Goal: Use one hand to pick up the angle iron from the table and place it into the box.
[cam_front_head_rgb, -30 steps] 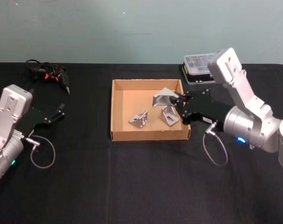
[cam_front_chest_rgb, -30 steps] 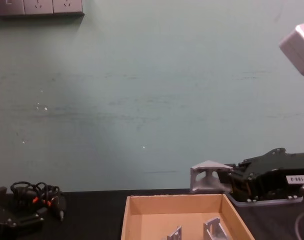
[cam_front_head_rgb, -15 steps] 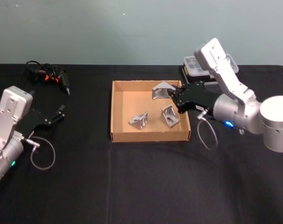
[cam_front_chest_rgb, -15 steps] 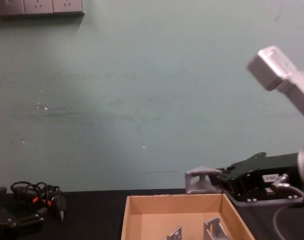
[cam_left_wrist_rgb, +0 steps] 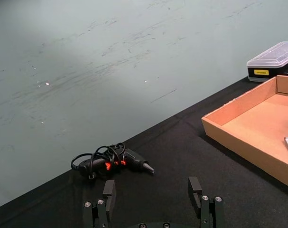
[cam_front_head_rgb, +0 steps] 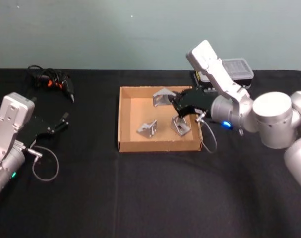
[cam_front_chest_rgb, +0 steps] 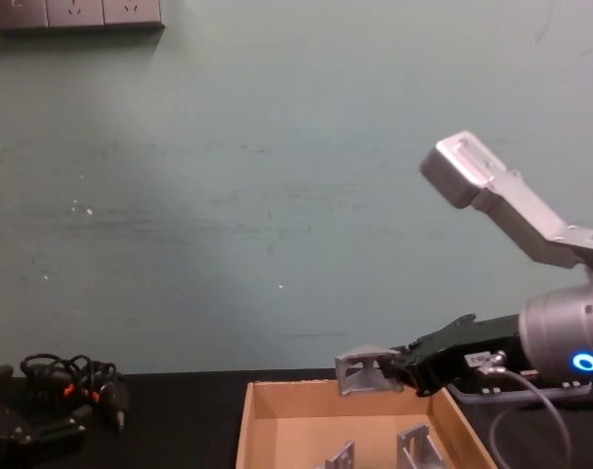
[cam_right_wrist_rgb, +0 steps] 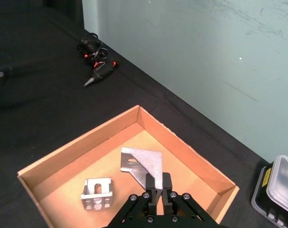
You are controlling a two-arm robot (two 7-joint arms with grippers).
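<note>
The tan cardboard box [cam_front_head_rgb: 157, 145] sits mid-table. My right gripper [cam_front_head_rgb: 174, 101] is shut on a grey angle iron [cam_front_head_rgb: 162, 97], holding it in the air over the box's back part. In the right wrist view the held angle iron [cam_right_wrist_rgb: 141, 164] hangs from the right gripper [cam_right_wrist_rgb: 158, 183] above the box floor [cam_right_wrist_rgb: 181, 166]. From the chest, the angle iron [cam_front_chest_rgb: 364, 371] hovers just above the box's back rim [cam_front_chest_rgb: 316, 389]. Two more angle irons [cam_front_head_rgb: 148, 128] [cam_front_head_rgb: 180, 124] lie inside. My left gripper [cam_front_head_rgb: 61, 123] rests open at the far left.
A black case with a clear lid [cam_front_head_rgb: 229, 69] stands behind the box's right corner, under my right arm. A black corded tool with orange marks [cam_front_head_rgb: 53, 82] lies at the back left. Bare black table [cam_front_head_rgb: 155, 198] stretches in front of the box.
My right gripper has carried the angle iron leftward from the box's right wall to over its back middle, and a little lower. The left arm has stayed put.
</note>
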